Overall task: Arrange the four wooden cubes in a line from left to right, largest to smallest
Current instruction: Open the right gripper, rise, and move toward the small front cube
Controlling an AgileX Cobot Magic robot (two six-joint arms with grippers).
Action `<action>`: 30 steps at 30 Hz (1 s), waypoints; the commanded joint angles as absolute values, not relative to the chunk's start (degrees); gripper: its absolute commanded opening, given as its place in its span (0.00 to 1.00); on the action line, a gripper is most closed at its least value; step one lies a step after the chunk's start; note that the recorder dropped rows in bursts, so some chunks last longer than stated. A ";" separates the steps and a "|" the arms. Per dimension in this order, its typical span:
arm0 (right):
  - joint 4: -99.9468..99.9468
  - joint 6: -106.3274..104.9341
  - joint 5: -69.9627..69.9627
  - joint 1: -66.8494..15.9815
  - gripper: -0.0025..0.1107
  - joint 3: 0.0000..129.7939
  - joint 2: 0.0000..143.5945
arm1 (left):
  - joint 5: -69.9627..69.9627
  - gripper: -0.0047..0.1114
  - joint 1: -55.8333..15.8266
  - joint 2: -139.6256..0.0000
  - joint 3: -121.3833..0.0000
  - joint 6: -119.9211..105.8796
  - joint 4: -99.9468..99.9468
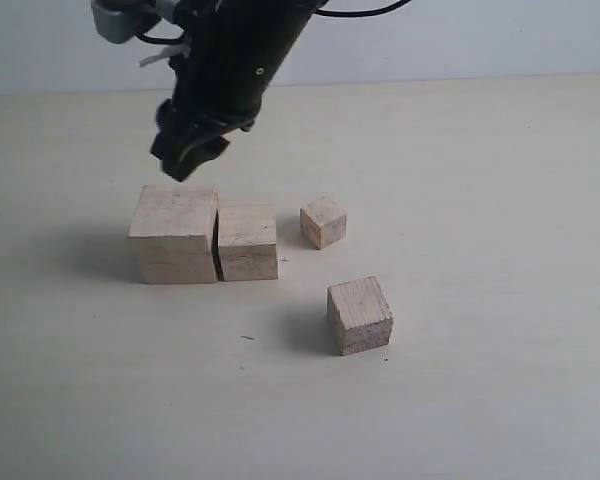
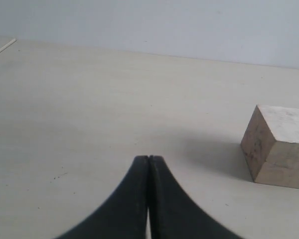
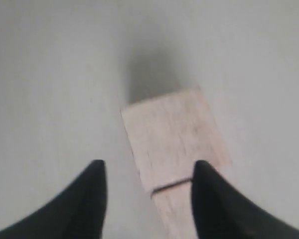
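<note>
The four wooden cubes rest on the pale table. The largest cube [image 1: 175, 232] touches the second-largest cube [image 1: 248, 240] on its right. The smallest cube [image 1: 323, 221] sits a little further right, and the third cube [image 1: 359, 315] stands alone nearer the front. My right gripper [image 1: 187, 155] hangs above the back of the largest cube, reaching across from the top. In the right wrist view the right gripper [image 3: 148, 167] is open and empty over the two touching cubes [image 3: 172, 132]. My left gripper [image 2: 148, 158] is shut and empty, with the largest cube [image 2: 279, 147] off to one side.
The pale table [image 1: 500, 180] stretches on all sides of the cubes. A light wall [image 1: 480, 40] rises behind its far edge. The dark right arm [image 1: 240, 50] comes down from the top over the left cubes.
</note>
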State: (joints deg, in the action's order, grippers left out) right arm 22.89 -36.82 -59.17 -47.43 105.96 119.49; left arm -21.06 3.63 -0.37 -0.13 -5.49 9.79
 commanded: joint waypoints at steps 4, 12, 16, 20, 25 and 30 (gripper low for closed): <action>4.60 -33.74 -69.96 -47.23 0.02 106.01 116.05 | -20.55 0.04 3.23 0.00 0.00 -5.48 9.63; 0.00 -45.49 -69.96 -40.31 0.02 99.39 108.69 | -20.55 0.04 3.23 0.00 0.00 -5.48 9.63; 0.76 -46.40 -69.96 -35.81 0.02 98.63 108.39 | -20.55 0.04 3.23 0.00 0.00 -5.48 9.63; 12.30 -50.92 -68.33 -30.98 0.02 97.66 108.78 | -20.55 0.04 3.23 0.00 0.00 -5.48 9.63; 25.72 -64.21 -67.27 -25.13 0.02 92.07 108.78 | -20.55 0.04 3.23 0.00 0.00 -5.48 9.63; 28.64 -66.53 -60.56 -21.48 0.02 85.70 108.78 | -20.55 0.04 3.23 0.00 0.00 -5.48 9.63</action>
